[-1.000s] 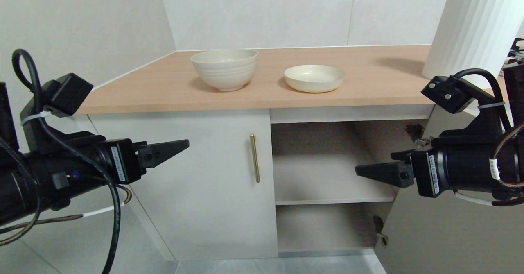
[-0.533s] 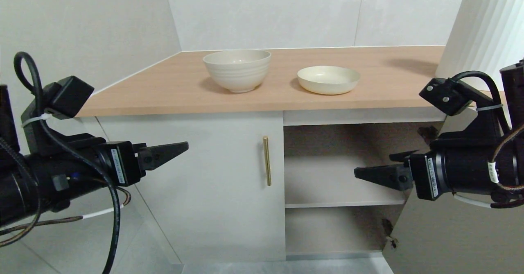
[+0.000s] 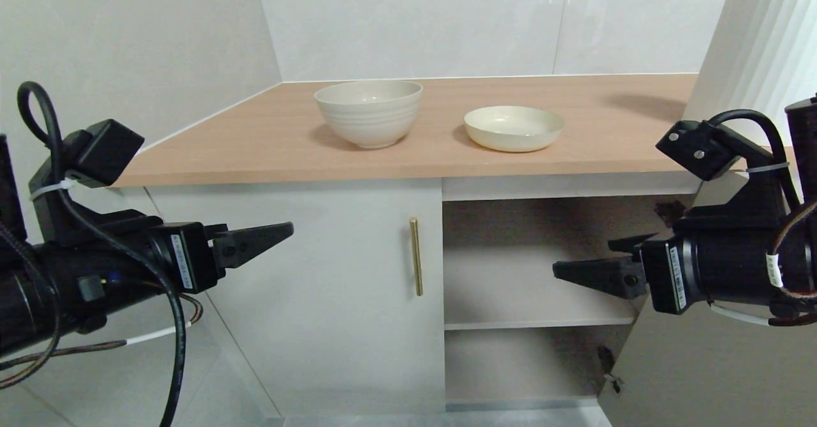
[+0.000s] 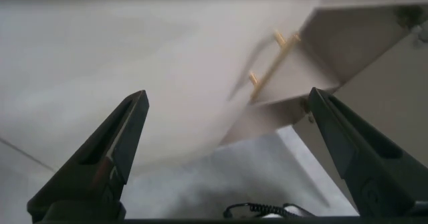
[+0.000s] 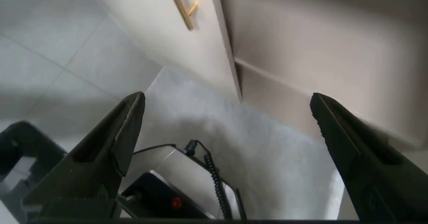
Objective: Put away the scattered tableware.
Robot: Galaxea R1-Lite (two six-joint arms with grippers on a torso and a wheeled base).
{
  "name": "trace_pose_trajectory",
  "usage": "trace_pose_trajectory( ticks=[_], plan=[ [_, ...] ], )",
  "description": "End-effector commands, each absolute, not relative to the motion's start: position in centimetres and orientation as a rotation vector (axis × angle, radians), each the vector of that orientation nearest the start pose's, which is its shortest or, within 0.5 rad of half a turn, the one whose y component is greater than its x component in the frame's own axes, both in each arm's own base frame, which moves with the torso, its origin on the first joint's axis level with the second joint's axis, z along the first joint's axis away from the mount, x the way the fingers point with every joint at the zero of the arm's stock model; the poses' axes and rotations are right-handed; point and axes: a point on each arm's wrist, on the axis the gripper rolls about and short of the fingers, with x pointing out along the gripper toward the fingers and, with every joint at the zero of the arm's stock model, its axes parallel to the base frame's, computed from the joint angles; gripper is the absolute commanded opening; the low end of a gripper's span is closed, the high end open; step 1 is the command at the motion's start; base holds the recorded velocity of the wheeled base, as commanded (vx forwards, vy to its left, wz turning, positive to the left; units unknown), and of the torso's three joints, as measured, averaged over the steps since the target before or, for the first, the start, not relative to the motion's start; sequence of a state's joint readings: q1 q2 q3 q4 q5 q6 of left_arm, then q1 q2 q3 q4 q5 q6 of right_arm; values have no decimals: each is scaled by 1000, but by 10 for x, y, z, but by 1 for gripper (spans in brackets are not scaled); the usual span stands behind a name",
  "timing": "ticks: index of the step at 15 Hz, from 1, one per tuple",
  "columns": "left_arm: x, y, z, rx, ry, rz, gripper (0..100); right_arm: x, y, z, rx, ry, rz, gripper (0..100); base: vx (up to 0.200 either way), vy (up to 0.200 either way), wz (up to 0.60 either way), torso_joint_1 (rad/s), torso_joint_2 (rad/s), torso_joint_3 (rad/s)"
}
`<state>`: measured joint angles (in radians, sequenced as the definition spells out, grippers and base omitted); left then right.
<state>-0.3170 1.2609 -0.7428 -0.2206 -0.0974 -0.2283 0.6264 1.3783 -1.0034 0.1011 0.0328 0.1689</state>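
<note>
A deep cream bowl [image 3: 369, 113] stands on the wooden countertop [image 3: 255, 146], with a shallow cream dish [image 3: 514, 128] to its right. Both grippers hang below counter height in front of the cabinet, apart from the tableware. My left gripper [image 3: 284, 228] points at the closed left door, and its jaws stand wide apart in the left wrist view [image 4: 227, 95]. My right gripper [image 3: 562, 269] sits before the open right compartment, open and empty [image 5: 227, 100].
The left cabinet door [image 3: 306, 286] is closed and has a brass handle [image 3: 415, 256]. The right compartment has a bare shelf [image 3: 536, 286], and its door [image 3: 702, 363] is swung out at lower right. A tall white ribbed cylinder [image 3: 753, 50] stands on the counter's right end.
The whole head picture has shifted, so the counter and cabinet sit a little further right and lower. Neither the bowls nor the grippers show a move of their own.
</note>
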Motion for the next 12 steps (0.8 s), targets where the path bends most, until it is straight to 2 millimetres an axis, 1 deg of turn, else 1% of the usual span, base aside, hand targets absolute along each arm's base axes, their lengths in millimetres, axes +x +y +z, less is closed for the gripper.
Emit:
trace_pose_trajectory(
  ticks=[1,4,6,8,9,12],
  plan=[
    [183,-62,237,-193,333,-376,100,181,132,253,17,520,603,100,0,0,0,0,0,0],
    [182,-62,237,-192,331,-378,100,179,130,254,20,508,608,100,0,0,0,0,0,0],
    [181,-62,236,-192,335,-379,100,174,128,257,26,497,623,100,0,0,0,0,0,0],
    [182,-62,235,-192,338,-379,100,166,123,264,44,472,673,100,0,0,0,0,0,0],
    [182,-62,235,-191,341,-378,100,164,122,266,49,464,683,100,0,0,0,7,-124,-115],
    [183,-62,234,-193,344,-379,100,161,120,269,51,447,687,100,0,0,0,23,-212,-300]
  ],
)
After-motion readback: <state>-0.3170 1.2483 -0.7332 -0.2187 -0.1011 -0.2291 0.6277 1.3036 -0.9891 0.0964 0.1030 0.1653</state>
